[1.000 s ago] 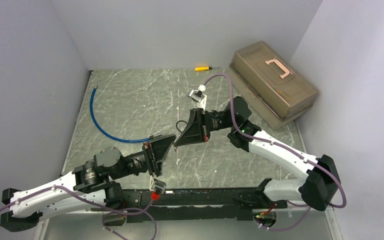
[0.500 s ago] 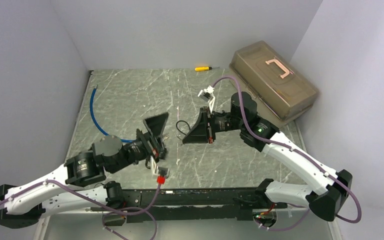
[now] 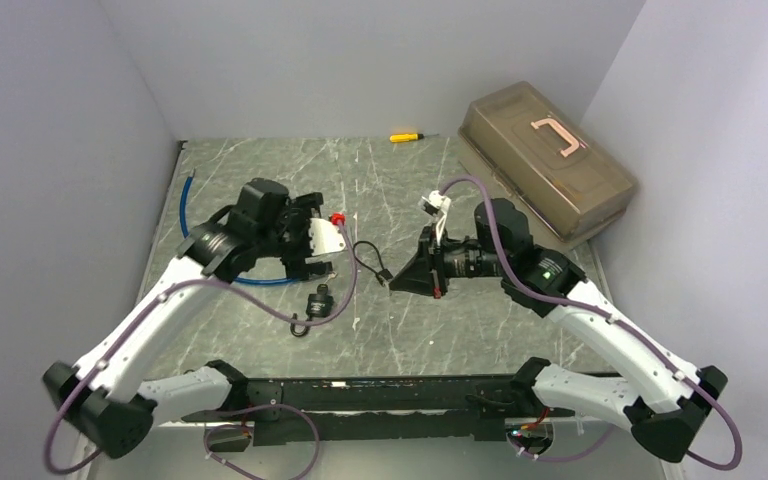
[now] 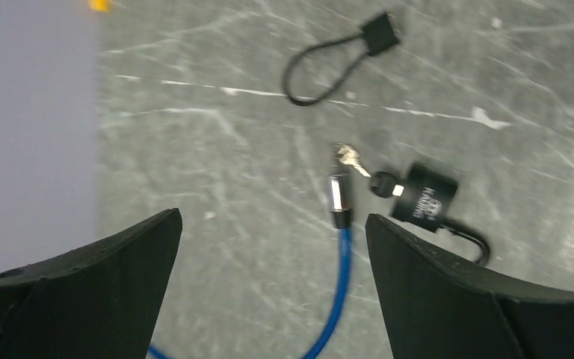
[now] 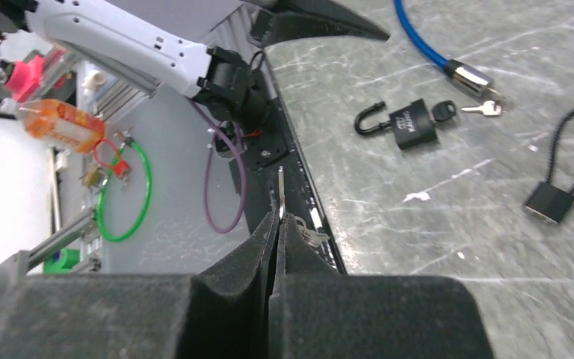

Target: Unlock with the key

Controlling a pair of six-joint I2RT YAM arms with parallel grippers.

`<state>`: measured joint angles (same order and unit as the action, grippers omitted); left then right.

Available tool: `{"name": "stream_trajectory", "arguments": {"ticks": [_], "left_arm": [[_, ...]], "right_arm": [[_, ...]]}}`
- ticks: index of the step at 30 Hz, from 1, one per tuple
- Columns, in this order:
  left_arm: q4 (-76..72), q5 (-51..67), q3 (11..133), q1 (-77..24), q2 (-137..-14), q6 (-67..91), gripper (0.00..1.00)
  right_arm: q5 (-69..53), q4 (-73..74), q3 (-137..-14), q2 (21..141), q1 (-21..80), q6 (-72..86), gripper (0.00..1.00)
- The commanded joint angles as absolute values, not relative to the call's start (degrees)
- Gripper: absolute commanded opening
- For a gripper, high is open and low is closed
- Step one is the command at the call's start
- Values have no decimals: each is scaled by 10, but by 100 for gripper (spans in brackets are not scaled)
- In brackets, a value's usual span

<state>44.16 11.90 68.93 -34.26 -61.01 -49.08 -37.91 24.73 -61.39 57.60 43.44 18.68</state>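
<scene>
- Top external: fixed, high on the near side, looks down over the whole desk (image 3: 380,170).
- Left wrist: close, looks down.
- Right wrist: low, faces left across desk.
- All three share the padlock (image 3: 318,300), near left.

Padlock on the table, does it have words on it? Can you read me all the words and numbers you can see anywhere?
Black padlock: white lettering on its body, too blurred to read here and too small in the right wrist view.
Orange bottle beyond the table edge: label too blurred to read.
No other writing shows.
</scene>
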Motion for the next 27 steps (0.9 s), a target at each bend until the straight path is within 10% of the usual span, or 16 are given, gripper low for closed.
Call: {"name": "stream_trajectory", "arguments": {"ticks": [1, 27], "left_arm": [[491, 310, 677, -291, -678, -598, 99], [606, 390, 950, -353, -1217, -1120, 98]], "right_arm": [[-317, 272, -599, 526, 427, 170, 0], [-290, 307, -565, 435, 306, 176, 0]]}}
